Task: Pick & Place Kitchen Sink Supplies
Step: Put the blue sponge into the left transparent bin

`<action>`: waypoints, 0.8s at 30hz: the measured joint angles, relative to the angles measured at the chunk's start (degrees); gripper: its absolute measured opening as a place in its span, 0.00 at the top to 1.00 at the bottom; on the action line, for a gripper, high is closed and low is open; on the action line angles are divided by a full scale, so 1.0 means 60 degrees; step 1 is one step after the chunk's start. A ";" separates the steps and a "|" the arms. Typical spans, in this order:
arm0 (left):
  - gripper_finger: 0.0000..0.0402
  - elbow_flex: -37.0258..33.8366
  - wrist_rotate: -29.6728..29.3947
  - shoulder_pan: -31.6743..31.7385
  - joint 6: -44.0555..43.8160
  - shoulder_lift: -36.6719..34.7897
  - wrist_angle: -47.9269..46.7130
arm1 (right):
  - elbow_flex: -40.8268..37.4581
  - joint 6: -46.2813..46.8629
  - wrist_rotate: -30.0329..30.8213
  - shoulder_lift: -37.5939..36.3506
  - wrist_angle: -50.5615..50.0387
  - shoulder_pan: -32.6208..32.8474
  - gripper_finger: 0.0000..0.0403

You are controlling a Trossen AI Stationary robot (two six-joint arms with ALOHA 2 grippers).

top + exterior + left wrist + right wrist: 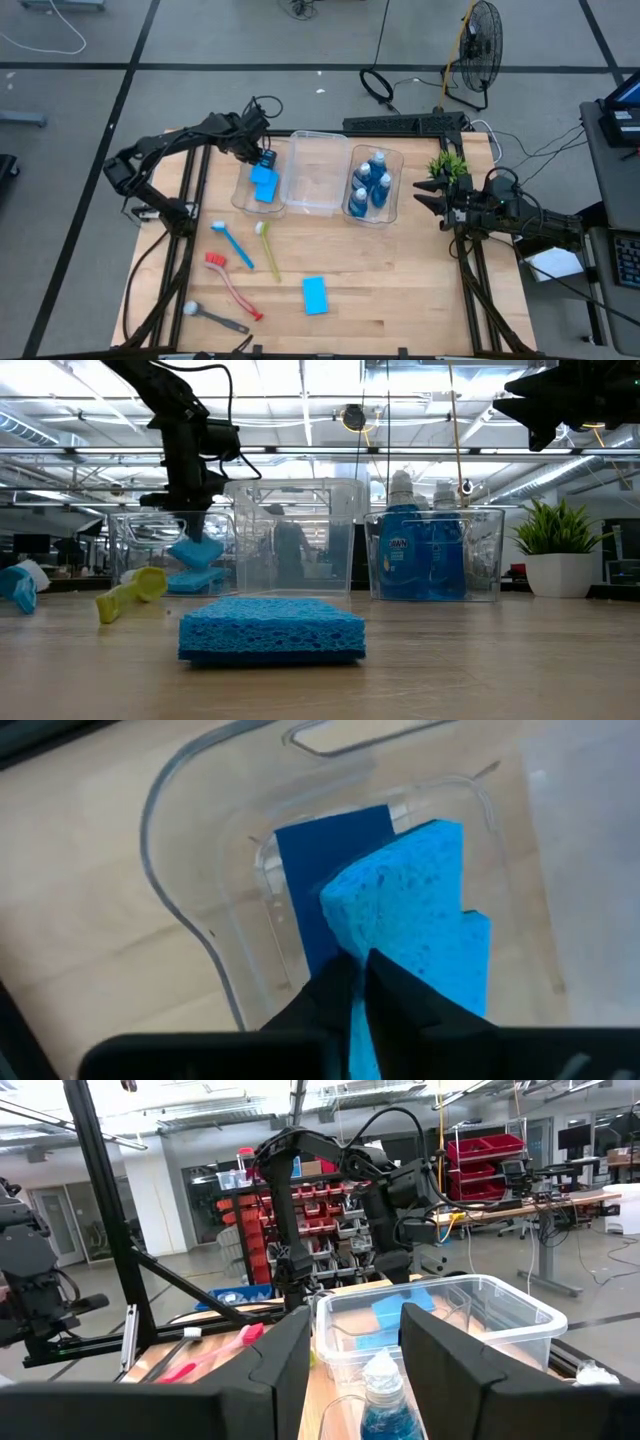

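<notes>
Your left gripper (264,158) reaches down into the leftmost clear bin (243,200) at the back of the table (400,290), its jaws closed tight on the edge of a bright-blue sponge (415,910). That sponge hangs tilted inside the bin, above another sponge (320,870) lying flat on the bin's floor.

Your right gripper (428,194) waits raised at the right side of the table, near a small potted plant (448,165); its jaws stand apart and hold nothing.

Three bins sit in a row — the middle bin (318,175) holds nothing you can see, and the right bin (375,188) holds the blue-liquid bottles (372,182) standing upright.

On the open table in front of the bins, one more sponge (315,295) lies flat, on its own. To its left lie four long-handled brushes: a blue brush (232,243), a yellow-green brush (268,248), a red brush (232,284) and a grey-black brush (214,317) nearest the front edge.
</notes>
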 joint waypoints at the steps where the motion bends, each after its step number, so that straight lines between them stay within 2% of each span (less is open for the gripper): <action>1: 0.91 0.0000 -0.0037 -0.0018 0.0007 0.0000 -0.0004 | 0.0000 0.0000 0.0003 0.0003 0.0000 0.0000 0.65; 13: 0.60 0.0000 0.0197 -0.0046 0.0455 -0.0191 -0.0091 | 0.0000 0.0124 -0.0004 0.0001 0.0000 0.0000 0.65; 19: 0.47 0.0000 0.0207 -0.0220 0.0259 -0.1167 -0.0134 | -0.0001 0.0251 -0.0026 0.0004 -0.0004 0.0000 0.65; 24: 0.44 0.0000 0.0226 -0.0707 -0.0499 -0.2334 -0.0287 | 0.0000 0.0251 -0.0037 0.0004 -0.0007 0.0000 0.65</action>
